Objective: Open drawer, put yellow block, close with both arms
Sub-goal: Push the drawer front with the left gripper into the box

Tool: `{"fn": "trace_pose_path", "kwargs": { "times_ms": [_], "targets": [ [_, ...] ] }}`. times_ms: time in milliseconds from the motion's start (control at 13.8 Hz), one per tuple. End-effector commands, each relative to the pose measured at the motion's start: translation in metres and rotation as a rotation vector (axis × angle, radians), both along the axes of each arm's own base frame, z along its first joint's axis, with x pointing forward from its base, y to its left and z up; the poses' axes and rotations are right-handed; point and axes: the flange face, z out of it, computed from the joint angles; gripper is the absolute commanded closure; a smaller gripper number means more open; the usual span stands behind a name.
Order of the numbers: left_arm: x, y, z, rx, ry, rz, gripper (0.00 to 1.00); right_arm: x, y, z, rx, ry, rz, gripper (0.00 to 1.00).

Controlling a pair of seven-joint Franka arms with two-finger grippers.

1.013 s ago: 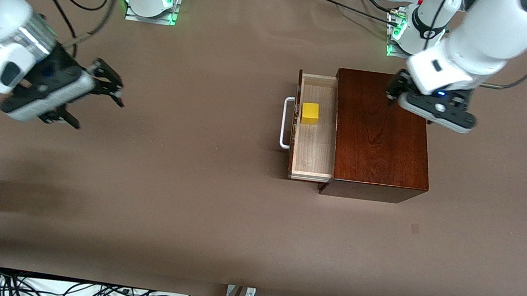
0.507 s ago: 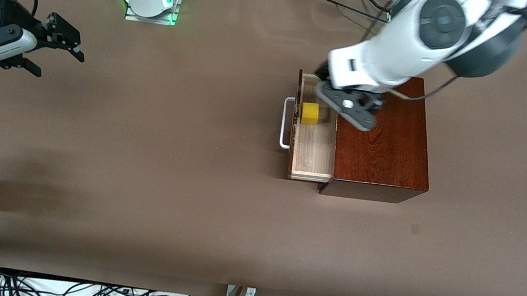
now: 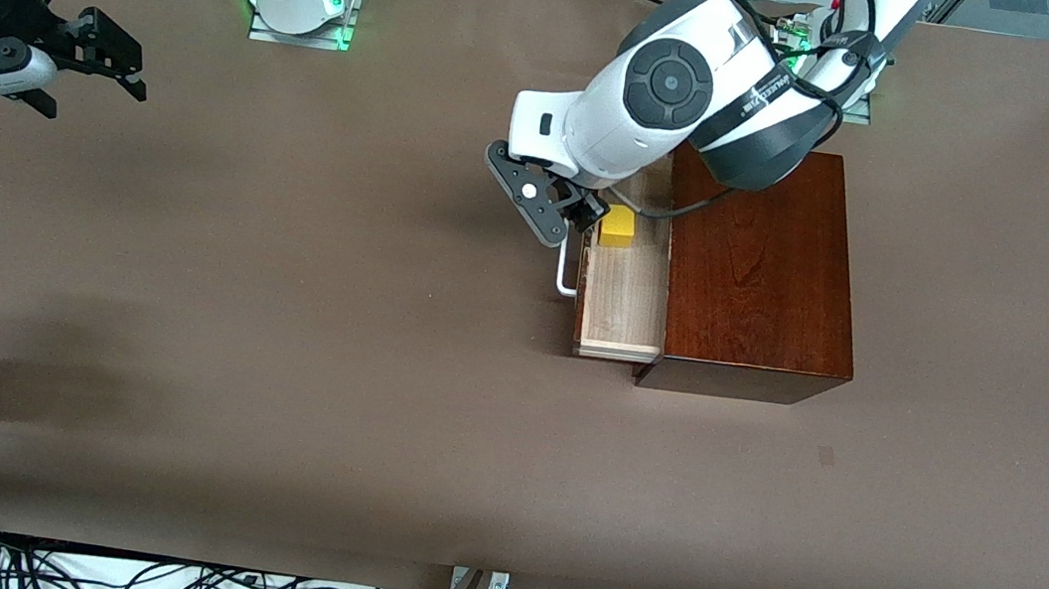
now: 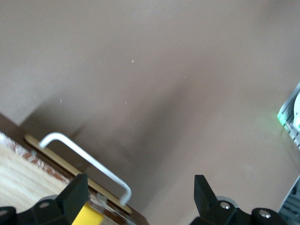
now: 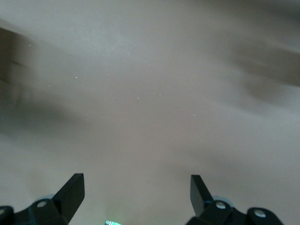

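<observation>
Drawer (image 3: 625,292) is pulled out of the box (image 3: 758,263) toward the right arm's end of the surface (image 3: 326,360), block (image 3: 618,226) already inside on the pale wood floor. Remaining step, as I read it: close.

Left gripper (image 3: 584,214) hangs over the drawer front just above the handle (image 3: 567,275), fingers (image 4: 75,194) spread, nothing between them. In the left wrist view the handle (image 4: 86,161) and a yellow corner of the block (image 4: 89,215) sit just under the fingers. Right gripper (image 3: 107,63) is up over bare surface at the right arm's end, well apart from the box, fingers (image 5: 70,190) also spread and empty; that arm waits.

Handling guess:
- Box is stiff glossy wood, likely heavy enough to stay put but slick, so it may skate if pushed with no brace.
- Drawer should slide easily; push flat on the dark front or against the bar, no pinch needed.
- Handle is a thin rigid white bar, easy to slip off if hit off-centre.
- Block is light and loose, may slide when the drawer stops.

Other arm could brace the box end away from the drawer front.
</observation>
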Motion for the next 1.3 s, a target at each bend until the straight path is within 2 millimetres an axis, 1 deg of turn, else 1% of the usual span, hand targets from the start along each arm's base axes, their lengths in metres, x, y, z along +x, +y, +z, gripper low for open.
{"fn": "trace_pose_path", "kwargs": {
  "times_ms": [0,145,289,434,507,579,651,796,868,941,1013,1086,1158,1230],
  "targets": [
    [-0.006,-0.021,-0.015,0.006,-0.057,-0.147,0.0,0.0,-0.006,0.005,-0.041,-0.03,-0.016,0.0],
    [-0.016,-0.035,-0.035,0.087,-0.127,-0.289,0.0,-0.003,-0.01,0.012,-0.062,-0.026,-0.015,0.0],
    [-0.024,-0.041,-0.054,0.098,-0.141,-0.435,0.0,-0.006,-0.017,0.015,-0.111,-0.009,-0.019,0.0],
    [-0.023,-0.04,-0.077,0.133,-0.167,-0.594,0.0,-0.004,-0.012,0.008,-0.121,0.006,-0.009,0.0],
    [-0.024,-0.04,-0.09,0.158,-0.181,-0.678,0.0,0.001,-0.003,-0.003,-0.122,0.026,-0.005,0.0],
    [-0.024,-0.041,-0.096,0.172,-0.195,-0.754,0.0,0.005,0.001,-0.01,-0.111,0.038,-0.016,0.0],
    [-0.024,-0.039,-0.105,0.172,-0.191,-0.814,0.0,0.006,0.002,-0.009,-0.101,0.029,-0.029,0.0],
    [-0.021,-0.041,-0.125,0.159,-0.199,-0.853,0.0,0.005,0.0,-0.009,-0.097,0.036,-0.036,0.0],
    [-0.02,-0.043,-0.137,0.163,-0.206,-0.862,0.0,0.005,-0.003,-0.008,-0.097,0.034,-0.04,0.0],
    [-0.021,-0.045,-0.145,0.161,-0.205,-0.864,0.0,0.006,-0.007,-0.008,-0.095,0.03,-0.049,0.0],
    [-0.024,-0.047,-0.151,0.163,-0.2,-0.87,0.0,0.008,-0.012,-0.011,-0.086,0.033,-0.055,0.0],
    [-0.025,-0.048,-0.157,0.163,-0.19,-0.873,0.0,0.01,-0.008,-0.02,-0.058,0.061,-0.061,0.0],
    [-0.028,-0.051,-0.161,0.164,-0.184,-0.877,0.0,0.012,-0.006,-0.021,-0.045,0.063,-0.057,0.0],
    [-0.03,-0.052,-0.163,0.165,-0.181,-0.876,0.0,0.013,-0.006,-0.015,-0.039,0.034,-0.057,0.0]
  ]
}}
